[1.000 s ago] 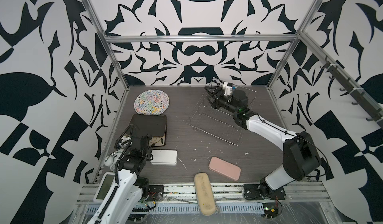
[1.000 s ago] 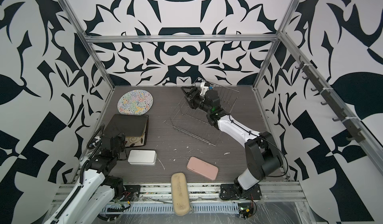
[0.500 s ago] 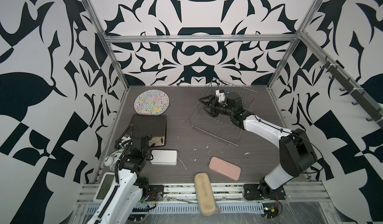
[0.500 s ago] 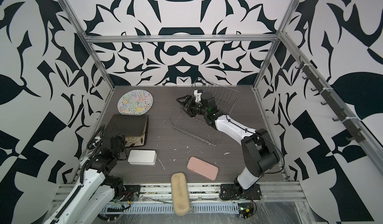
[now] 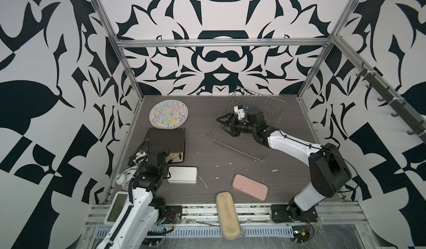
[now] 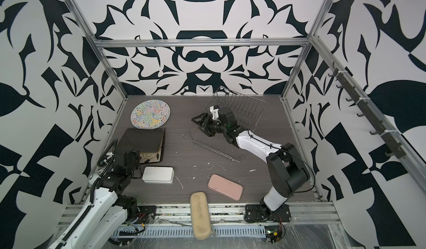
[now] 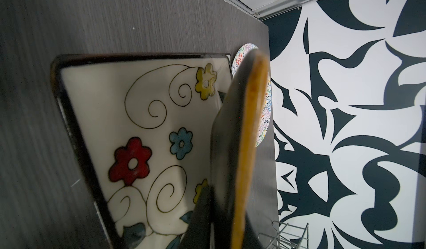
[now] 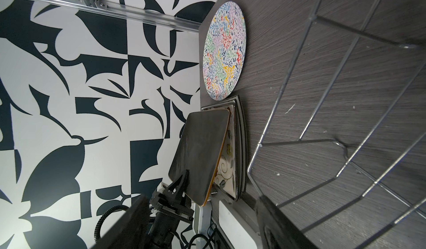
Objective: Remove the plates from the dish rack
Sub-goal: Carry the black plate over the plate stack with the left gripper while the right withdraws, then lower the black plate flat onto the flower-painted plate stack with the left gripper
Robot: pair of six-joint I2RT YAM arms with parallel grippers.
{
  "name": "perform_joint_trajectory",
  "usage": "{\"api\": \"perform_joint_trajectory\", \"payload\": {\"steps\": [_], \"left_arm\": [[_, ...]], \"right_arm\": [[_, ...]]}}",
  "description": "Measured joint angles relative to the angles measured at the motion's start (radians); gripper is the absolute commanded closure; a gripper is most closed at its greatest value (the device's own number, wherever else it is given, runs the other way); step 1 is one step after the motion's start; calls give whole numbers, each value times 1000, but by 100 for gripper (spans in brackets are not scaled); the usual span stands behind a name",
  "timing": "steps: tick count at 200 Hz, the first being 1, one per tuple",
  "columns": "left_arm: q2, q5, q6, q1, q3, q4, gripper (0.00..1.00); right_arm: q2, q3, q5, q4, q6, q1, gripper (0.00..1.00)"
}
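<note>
Grey tabletop [image 5: 207, 158] bears dish rack [image 5: 269, 121]; left claw [image 5: 159, 154] pinches black plate [image 5: 164, 138].

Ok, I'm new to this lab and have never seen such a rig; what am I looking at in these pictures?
Two white robot arms stand at the front of a walled table, each ending in a gripper. Two pictures look down from overhead, almost identically; two come from cameras on the wrists. The left gripper is shut on a black square plate, tilted above a stack of square plates topped by a flowered plate. A round squiggle-patterned plate lies flat behind them. The right gripper is open at the empty wire dish rack, which looks tipped up. Nearer the front lie a white tin, a pink case and a beige case.
</note>
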Motion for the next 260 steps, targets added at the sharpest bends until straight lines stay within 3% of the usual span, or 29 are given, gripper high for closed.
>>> {"api": "perform_joint_trajectory", "payload": {"steps": [128,164,260], "left_arm": [[2,1,-33,7,-25,10,100],[2,3,-50,7,-25,5,81],[-14,1,-87,8,-25,23,67]], "right_arm": [[1,-5,-11,9,1,0,25],[1,-5,-12,10,1,0,25],[1,-5,-13,10,3,0,26]]}}
